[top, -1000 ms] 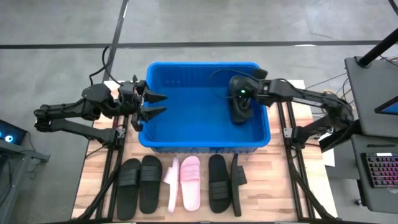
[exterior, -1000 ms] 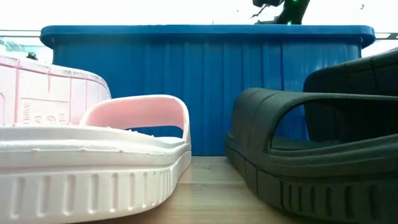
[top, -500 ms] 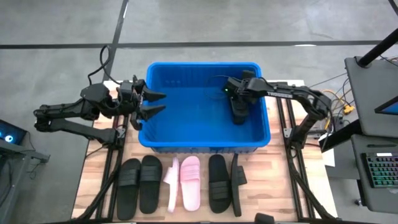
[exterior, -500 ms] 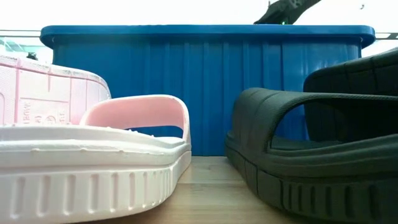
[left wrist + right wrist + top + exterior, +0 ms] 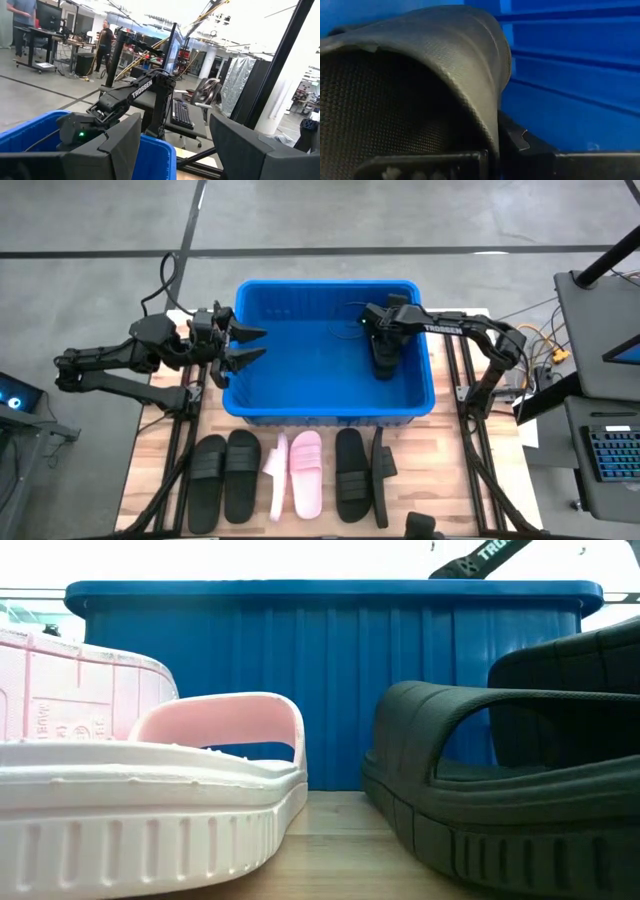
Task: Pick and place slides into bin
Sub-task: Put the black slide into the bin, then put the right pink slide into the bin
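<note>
The blue bin [image 5: 300, 360] stands at the table's middle; its near wall fills the low view [image 5: 330, 680]. My right gripper [image 5: 385, 340] is down inside the bin at its right side, shut on a black slide [image 5: 385, 363], whose strap fills the right wrist view [image 5: 445, 60]. My left gripper [image 5: 250, 345] hovers open and empty over the bin's left rim; its fingers show in the left wrist view [image 5: 170, 145]. Several slides lie in a row on the table in front of the bin: two black [image 5: 225, 477], two pink [image 5: 298, 472], two black [image 5: 360, 475]. My right gripper holds the black slide by the edge of its wide strap [image 5: 492, 135]. One finger [image 5: 420, 165] is under the strap and the other [image 5: 560, 162] outside it. The fingers come from above, slanting down. Whether the sole rests on the bin's floor, I cannot tell.
The bin's walls close in my right gripper. In the low view a pink slide [image 5: 150, 790] and a black slide [image 5: 500, 780] stand close before the camera. Metal frame rails run along the table's left and right sides. A desk with a keyboard [image 5: 610, 450] stands at the right.
My right gripper has gone down into the bin with the black slide and its arm has folded in closer over the bin's right rim. The slide keeps its place at the bin's right side.
</note>
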